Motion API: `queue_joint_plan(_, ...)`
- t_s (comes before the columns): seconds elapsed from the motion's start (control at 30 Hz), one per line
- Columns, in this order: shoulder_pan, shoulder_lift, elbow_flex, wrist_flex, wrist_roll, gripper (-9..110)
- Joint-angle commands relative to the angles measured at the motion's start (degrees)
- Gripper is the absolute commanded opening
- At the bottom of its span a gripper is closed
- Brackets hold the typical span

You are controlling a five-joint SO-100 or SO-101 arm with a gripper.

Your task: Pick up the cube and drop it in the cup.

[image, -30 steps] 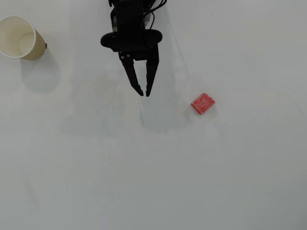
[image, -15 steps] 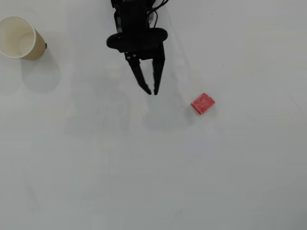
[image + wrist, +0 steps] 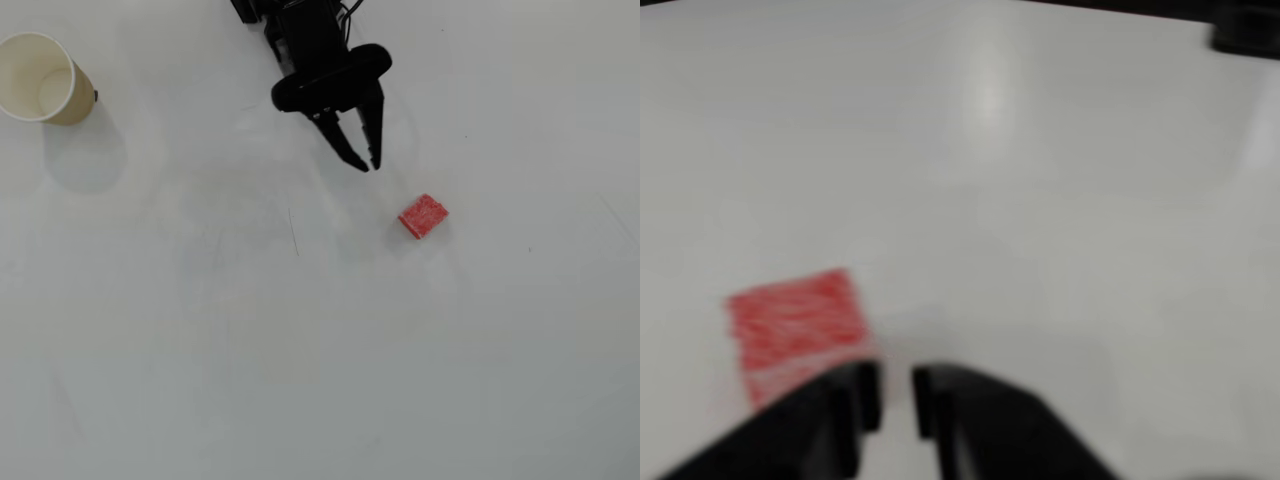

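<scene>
In the overhead view, the black gripper (image 3: 366, 158) hovers with its fingers only slightly apart and empty, aimed toward the red spongy cube (image 3: 423, 216), which lies flat on the white desk (image 3: 300, 350) just beside it. The paper cup (image 3: 40, 78) stands far left. In the wrist view, the blurred cube (image 3: 795, 325) lies left of the gripper (image 3: 895, 398).

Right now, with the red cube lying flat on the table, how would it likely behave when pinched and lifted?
The cube looks speckled and spongy, so it probably compresses a little and weighs very little. Its flat, squarish shape suggests it will slide rather than roll if nudged. The rough-looking surface should grip well against the hand, which hangs narrowly open and apart from it.
</scene>
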Motion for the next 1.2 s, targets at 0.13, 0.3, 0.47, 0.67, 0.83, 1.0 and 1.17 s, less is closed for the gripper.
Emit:
queue_joint_plan(0.13,-4.9,2.1,2.0,0.1,-0.5,0)
queue_joint_plan(0.3,-6.6,2.1,2.0,0.8,-0.5,11)
queue_joint_plan(0.47,-6.9,0.0,2.0,1.2,-0.5,26)
queue_joint_plan(0.67,-8.0,-9.7,-2.8,-4.6,-0.1,30)
queue_joint_plan(0.83,-8.7,-23.6,-11.2,-10.3,0.1,30)
queue_joint_plan(1.0,-8.8,-36.9,-18.6,-15.3,0.1,30)
queue_joint_plan(1.17,-9.3,-47.8,-25.5,-19.8,0.1,30)
